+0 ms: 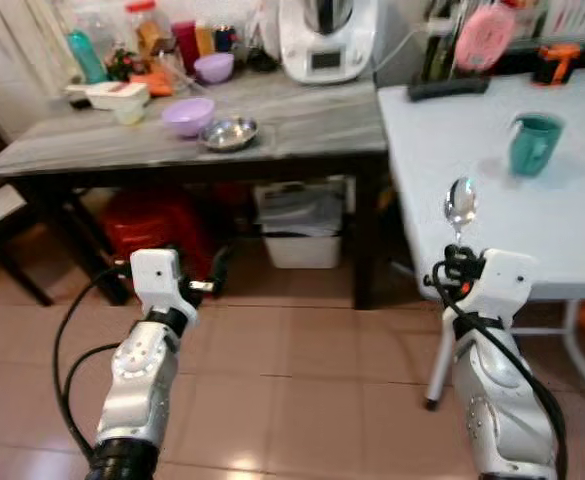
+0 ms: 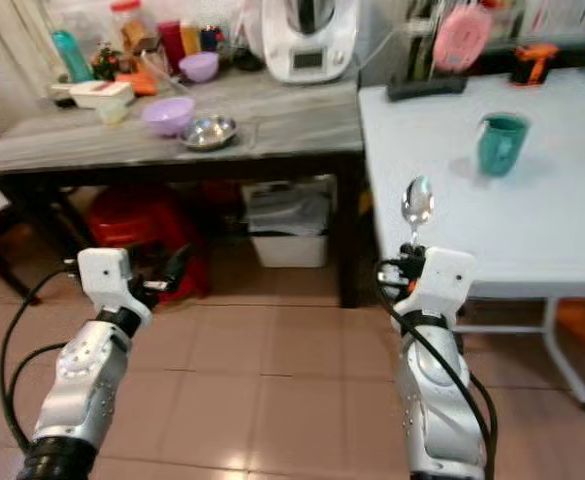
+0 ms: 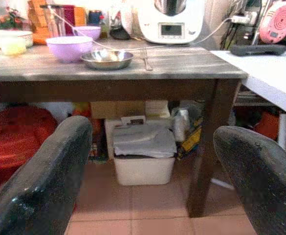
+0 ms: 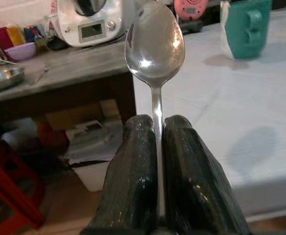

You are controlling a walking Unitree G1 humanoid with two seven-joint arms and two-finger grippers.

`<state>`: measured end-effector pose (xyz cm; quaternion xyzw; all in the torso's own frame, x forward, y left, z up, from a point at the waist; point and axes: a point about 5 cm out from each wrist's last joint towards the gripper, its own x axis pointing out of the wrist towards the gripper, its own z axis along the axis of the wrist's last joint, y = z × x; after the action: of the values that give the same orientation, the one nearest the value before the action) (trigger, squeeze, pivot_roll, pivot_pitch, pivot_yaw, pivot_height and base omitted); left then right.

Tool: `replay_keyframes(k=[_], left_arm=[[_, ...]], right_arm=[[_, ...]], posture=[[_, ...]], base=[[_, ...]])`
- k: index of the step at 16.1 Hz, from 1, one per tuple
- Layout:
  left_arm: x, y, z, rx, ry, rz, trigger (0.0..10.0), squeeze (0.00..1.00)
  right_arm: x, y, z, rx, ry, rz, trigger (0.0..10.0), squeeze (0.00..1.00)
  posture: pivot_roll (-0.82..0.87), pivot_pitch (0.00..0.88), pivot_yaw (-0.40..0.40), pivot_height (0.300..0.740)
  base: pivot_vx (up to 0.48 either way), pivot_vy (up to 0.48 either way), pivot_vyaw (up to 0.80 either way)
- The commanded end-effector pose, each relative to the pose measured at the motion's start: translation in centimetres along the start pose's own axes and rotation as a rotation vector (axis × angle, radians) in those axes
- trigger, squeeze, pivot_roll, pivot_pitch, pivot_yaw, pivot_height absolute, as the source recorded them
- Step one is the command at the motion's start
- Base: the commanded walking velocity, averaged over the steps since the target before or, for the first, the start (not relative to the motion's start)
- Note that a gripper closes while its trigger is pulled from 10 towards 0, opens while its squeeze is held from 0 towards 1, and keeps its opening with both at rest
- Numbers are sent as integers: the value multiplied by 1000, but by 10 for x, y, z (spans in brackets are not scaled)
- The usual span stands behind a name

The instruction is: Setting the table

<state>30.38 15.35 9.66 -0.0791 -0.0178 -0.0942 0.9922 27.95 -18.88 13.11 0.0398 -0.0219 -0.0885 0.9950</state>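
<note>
My right gripper (image 4: 157, 129) is shut on a metal spoon (image 4: 155, 46), which stands bowl-up at the near left edge of the white table (image 1: 532, 200). The same spoon (image 1: 460, 205) rises above the right wrist. A teal mug (image 1: 534, 143) stands further back on that table. On the grey wooden table (image 1: 302, 125) sit a steel bowl (image 1: 229, 133), a lilac bowl (image 1: 188, 116) and a fork (image 3: 146, 58). My left gripper (image 3: 152, 166) is open, held low in front of the grey table, with nothing between its fingers (image 3: 45, 186).
A white kitchen machine (image 1: 327, 40), jars and a second purple bowl (image 1: 214, 67) crowd the back of the grey table. Under it stand a red stool (image 1: 157, 225) and a white bin (image 1: 300, 225). A wooden chair (image 1: 2, 215) is at the left. Tiled floor lies before me.
</note>
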Motion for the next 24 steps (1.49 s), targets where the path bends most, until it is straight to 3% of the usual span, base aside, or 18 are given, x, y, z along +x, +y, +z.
replay_keyframes(k=[1, 8, 11, 15, 16, 17, 24], left_arm=[[2, 2, 3, 28, -7, -4, 10000, 0], [1, 1, 4, 37, -17, 10, 10000, 0], [-11, 18, 3, 109, -14, 80, 10000, 0], [-30, 27, -1, 112, -3, 85, 10000, 0], [-48, 28, -10, 115, 32, 72, 10000, 0], [-52, 27, -11, 115, 40, 65, 10000, 0], [-58, 18, -12, 96, 52, -12, 10000, 0]], right_arm=[[1, 0, 1, 7, -7, -3, 10000, 0], [2, -1, 2, 4, -11, 5, 10000, 0], [1, -2, 2, 1, -16, 10, 10000, 0], [-9, -2, 0, -12, -16, 33, 10000, 0], [-21, -2, -6, -34, 0, 41, 10000, 0], [-24, -2, -8, -38, 4, 42, 10000, 0], [-29, -6, -8, -31, 10, 13, 10000, 0]], posture=[[-67, 0, 129, 740], [-68, 0, 124, 740], [-67, 0, 121, 740], [-58, 0, 116, 740], [-52, 0, 110, 740], [-51, 0, 110, 740], [-59, 0, 116, 740]], base=[[0, 435, 0], [0, 297, 0], [0, 0, 529], [0, 0, 123], [0, 0, 519], [0, 0, 619], [389, 0, 390]])
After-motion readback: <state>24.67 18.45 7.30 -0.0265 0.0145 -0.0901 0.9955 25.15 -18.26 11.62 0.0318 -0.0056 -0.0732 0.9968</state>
